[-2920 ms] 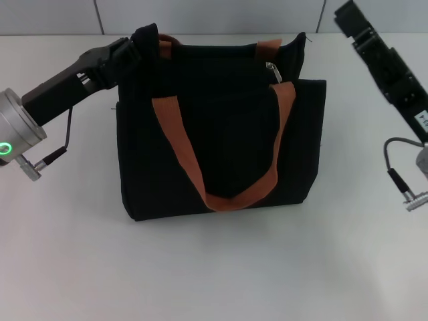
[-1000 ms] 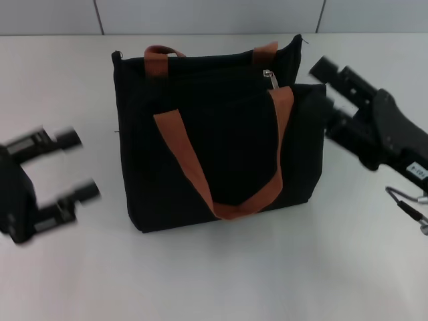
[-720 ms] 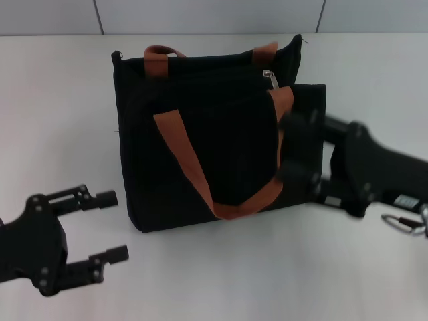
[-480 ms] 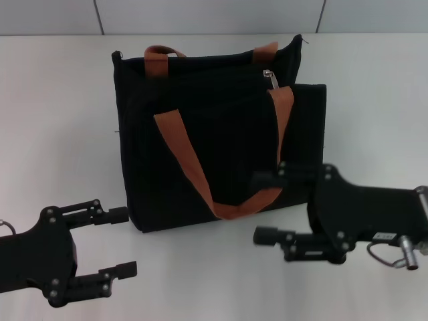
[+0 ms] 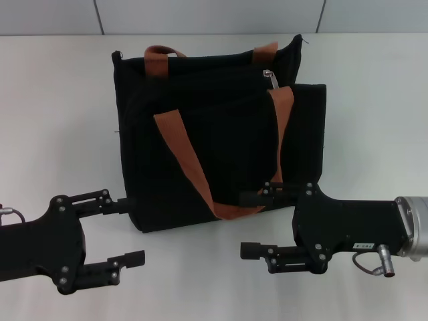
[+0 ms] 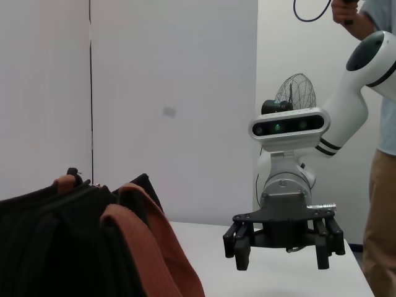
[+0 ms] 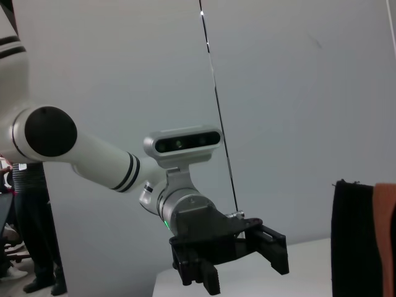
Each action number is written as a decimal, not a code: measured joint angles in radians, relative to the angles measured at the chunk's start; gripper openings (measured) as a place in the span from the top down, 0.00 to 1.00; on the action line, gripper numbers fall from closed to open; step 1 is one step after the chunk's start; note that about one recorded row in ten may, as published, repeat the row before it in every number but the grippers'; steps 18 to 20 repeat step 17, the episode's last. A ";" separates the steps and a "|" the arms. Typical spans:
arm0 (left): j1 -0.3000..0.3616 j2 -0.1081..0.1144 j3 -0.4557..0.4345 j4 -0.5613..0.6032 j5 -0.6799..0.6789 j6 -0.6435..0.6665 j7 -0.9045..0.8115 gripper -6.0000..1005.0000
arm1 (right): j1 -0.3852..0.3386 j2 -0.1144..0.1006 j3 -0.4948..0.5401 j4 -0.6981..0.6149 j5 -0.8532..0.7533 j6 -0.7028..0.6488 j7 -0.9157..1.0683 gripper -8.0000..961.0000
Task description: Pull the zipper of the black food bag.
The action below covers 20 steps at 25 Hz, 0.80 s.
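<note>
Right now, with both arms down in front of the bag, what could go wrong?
The right gripper is open, with its upper finger overlapping the lower loop of the brown handle on the black food bag; it could snag it. The left gripper, also open, sits near the bag's lower corner and could nudge it. The zipper lies far from both.

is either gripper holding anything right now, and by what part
Nothing is held. The left gripper and right gripper are both open in front of the bag.

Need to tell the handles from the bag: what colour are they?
Rust-brown handles on the black bag; clearest in the head view.
</note>
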 joint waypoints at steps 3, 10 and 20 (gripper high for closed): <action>-0.001 -0.001 0.001 0.000 0.001 -0.008 0.000 0.30 | 0.000 0.000 0.000 0.000 0.000 0.009 0.000 0.25; -0.002 -0.007 0.001 0.000 0.001 -0.020 0.000 0.30 | 0.006 0.000 -0.002 0.012 -0.001 0.041 -0.001 0.25; -0.002 -0.009 0.002 0.000 0.001 -0.020 0.000 0.30 | 0.007 0.000 -0.003 0.017 0.002 0.044 -0.012 0.25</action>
